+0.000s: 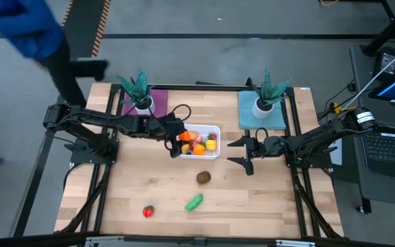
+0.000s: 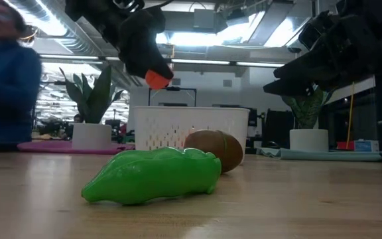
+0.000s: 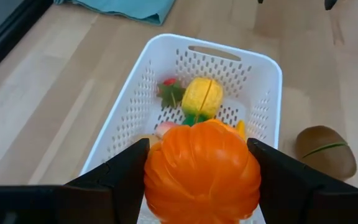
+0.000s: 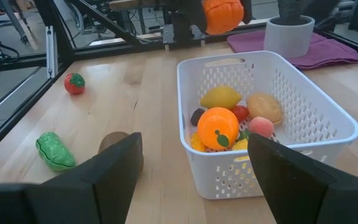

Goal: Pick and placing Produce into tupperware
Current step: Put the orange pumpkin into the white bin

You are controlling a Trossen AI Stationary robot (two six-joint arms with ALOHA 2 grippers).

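Holding: the left claw (image 3: pixel 201 180) is clamped on a round orange ribbed plastic pumpkin-like piece (image 3: pixel 202 169), one finger on each side of it.
Height: the low view shows the orange piece hanging clear above the rim — not yet inside.
Key relation: the white perforated plastic basket (image 1: pixel 216 129) lies directly beneath and just ahead of the left claw; the claw sits over the basket's end nearer the table's left edge, so the drop looks to be almost straight down.
Basket contents: a yellow lemon-shaped piece (image 4: pixel 220 97), an orange fruit with a green leaf (image 4: pixel 217 128), a tan piece (image 4: pixel 263 107) and others already lie inside.
Right claw: (image 1: pixel 242 153) spread wide and empty — it waits just beside the basket's end facing the table's right edge.
Loose produce: a brown kiwi-like piece (image 1: pixel 203 178), a long green piece (image 1: pixel 195 202) and a small red tomato (image 1: pixel 148 211) lie toward the table's near edge; the kiwi is nearer the right claw.
Green piece axis: diagonal to the table's edges.
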